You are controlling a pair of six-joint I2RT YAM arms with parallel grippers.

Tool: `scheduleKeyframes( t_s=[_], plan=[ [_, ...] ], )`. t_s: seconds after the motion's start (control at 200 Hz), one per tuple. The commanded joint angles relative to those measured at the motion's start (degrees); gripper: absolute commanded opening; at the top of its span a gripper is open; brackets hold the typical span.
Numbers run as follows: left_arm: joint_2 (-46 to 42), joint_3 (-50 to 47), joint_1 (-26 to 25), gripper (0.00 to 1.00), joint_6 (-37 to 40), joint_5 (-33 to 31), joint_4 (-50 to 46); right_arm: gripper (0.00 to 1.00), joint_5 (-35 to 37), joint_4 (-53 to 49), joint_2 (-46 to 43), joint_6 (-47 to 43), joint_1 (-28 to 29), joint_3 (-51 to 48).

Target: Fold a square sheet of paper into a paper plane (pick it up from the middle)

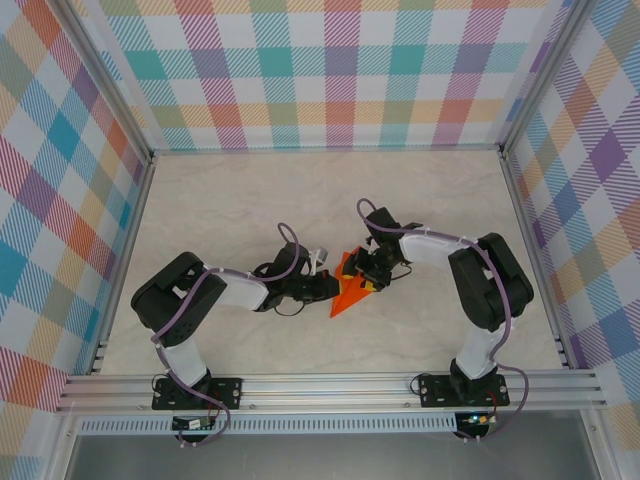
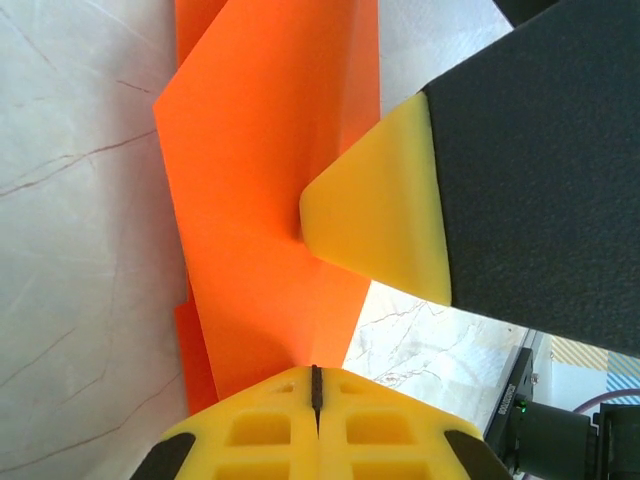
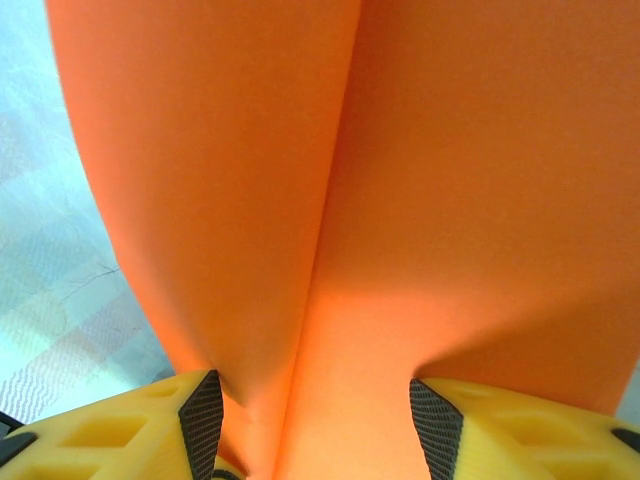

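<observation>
From where I stand, the thin, bright orange sheet of paper [image 1: 350, 288] is well past being a flat square. It is creased into a pointed wedge and held between the two claws over the pale marbled desk [image 1: 300, 200], its tip reaching just past the left claw on the side of the arm bases. So the early folds look done. What seems left, to my eye, is closing the wings along the centre crease into a narrow dart and then setting it down.

The left claw [image 2: 316, 378], black with yellow fingers, is pinched tight on the paper's near edge, and the sheet rises straight ahead of it. The right claw [image 3: 315, 410], of the same make, has its jaws about half apart with the fold running up between them. One of its yellow fingertips [image 2: 365, 215] lies against the sheet's face just ahead of the left claw. Whether it truly squeezes the paper I cannot tell.

By count: one sheet of paper, two claws, one desk.
</observation>
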Motion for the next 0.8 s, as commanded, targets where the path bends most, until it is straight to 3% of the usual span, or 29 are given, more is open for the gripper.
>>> scheduleKeyframes(
  t_s=[0.0,0.8],
  plan=[
    [1.1,0.5,-0.5,0.05,0.8,-0.7,-1.2,0.57,9.1,-4.8,5.3,0.1,0.1,-2.0],
    [-1.2,1.5,-0.4,0.07,1.2,-1.5,-2.8,0.47,14.6,-7.8,7.5,3.8,0.6,-2.2]
  ],
)
